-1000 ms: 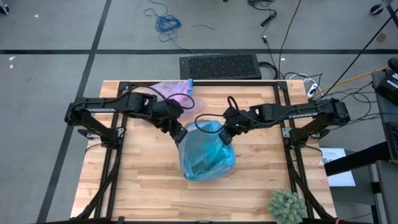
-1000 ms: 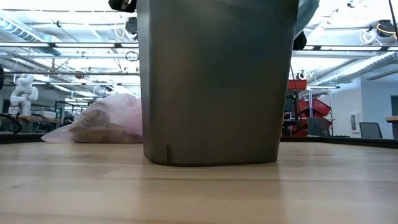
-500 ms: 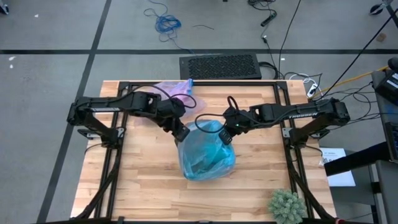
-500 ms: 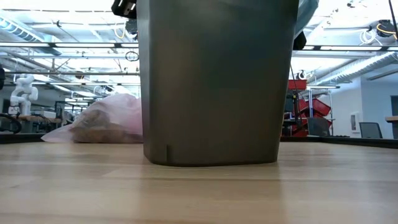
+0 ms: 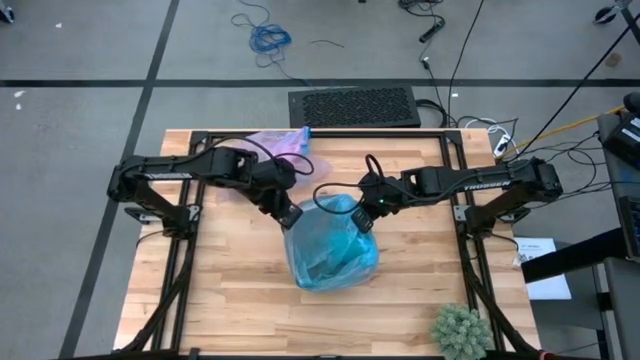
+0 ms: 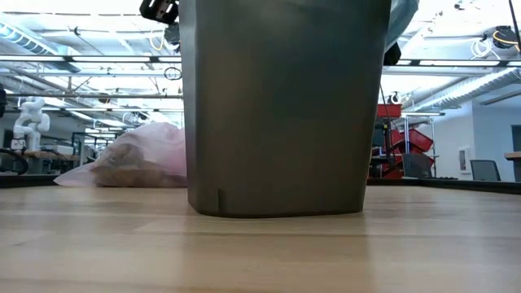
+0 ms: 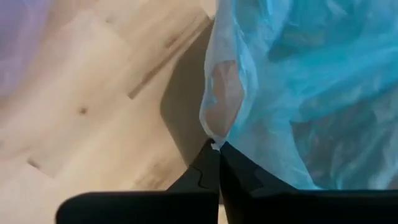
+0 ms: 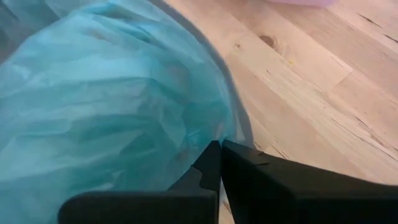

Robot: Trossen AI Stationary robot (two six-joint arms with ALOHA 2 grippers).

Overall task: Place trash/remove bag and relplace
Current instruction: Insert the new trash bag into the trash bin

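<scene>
On the pale wooden butcher-block table [image 5: 230, 300] stands a tall grey plastic bin [image 6: 283, 106], a little past the centre toward three o'clock, with a thin light blue plastic bag [image 5: 333, 243] draped over its mouth. The left gripper [image 5: 288, 215] sits at the bin's ten o'clock edge, its two dark fingers [image 7: 202, 176] pressed together on a pinch of the blue film, which rises from the fingertips in a thin fold. The right gripper [image 5: 366, 217] is at the bin's one o'clock edge, its fingers [image 8: 245, 171] likewise closed tight against the blue plastic; a bit of film seems caught between them, though I can't be sure from here. The crinkly translucent lavender-pink plastic bin liner [image 5: 277, 148] lies on the table toward twelve o'clock, behind the left arm and well apart from the bin; seen from table height, small crumpled brown paper wads [image 6: 134, 172] show through it. A green spiky plant [image 5: 460, 331] sits at the five o'clock corner.
</scene>
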